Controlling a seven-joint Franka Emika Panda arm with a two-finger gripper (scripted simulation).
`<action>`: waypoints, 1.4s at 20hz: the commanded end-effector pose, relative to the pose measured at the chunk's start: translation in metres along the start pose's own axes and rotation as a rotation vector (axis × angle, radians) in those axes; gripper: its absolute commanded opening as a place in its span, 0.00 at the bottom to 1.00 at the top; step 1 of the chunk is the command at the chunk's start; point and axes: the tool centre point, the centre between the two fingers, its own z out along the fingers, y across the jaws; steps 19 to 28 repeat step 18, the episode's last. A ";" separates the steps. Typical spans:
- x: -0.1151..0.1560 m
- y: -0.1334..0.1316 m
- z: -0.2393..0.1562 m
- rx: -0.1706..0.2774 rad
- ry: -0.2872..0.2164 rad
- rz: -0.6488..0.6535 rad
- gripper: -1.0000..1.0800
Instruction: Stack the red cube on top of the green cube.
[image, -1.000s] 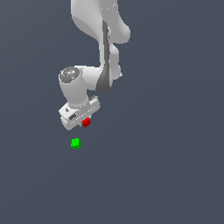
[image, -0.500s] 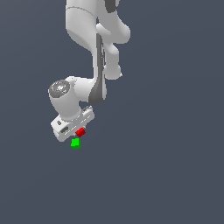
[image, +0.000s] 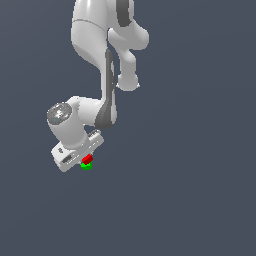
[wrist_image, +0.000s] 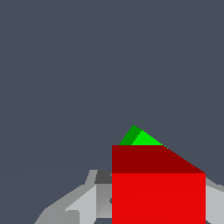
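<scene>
The white Franka arm (image: 102, 55) reaches down from the top of the exterior view, its wrist bent toward the exterior view's left, and the white two-fingered gripper (image: 85, 159) hangs low over the flat dark grey-blue floor (image: 190, 190). Held in the gripper is the tiny plain bright red cube (image: 87, 159), which in the wrist view (wrist_image: 158, 192) fills the space between the pale grey fingers (wrist_image: 83, 202); the fingers appear closed against its sides, one showing on either side of it. Directly under the red cube sits the tiny plain bright green cube (image: 86, 166), resting on the floor. From the wrist camera only a corner of the green cube (wrist_image: 139, 138) shows past the red cube's far edge, turned at an angle to the red one. In the exterior view the two colours meet with no gap visible, though at this size it is hard to say whether the red cube is actually touching the green one or is just above it. No container or tray is in sight; both cubes are out on the bare floor.
</scene>
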 end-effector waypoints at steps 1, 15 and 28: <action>0.002 0.006 0.001 -0.001 0.001 0.000 0.00; 0.004 0.011 0.003 -0.001 0.001 0.000 0.96; 0.004 0.011 0.003 -0.001 0.001 0.000 0.96</action>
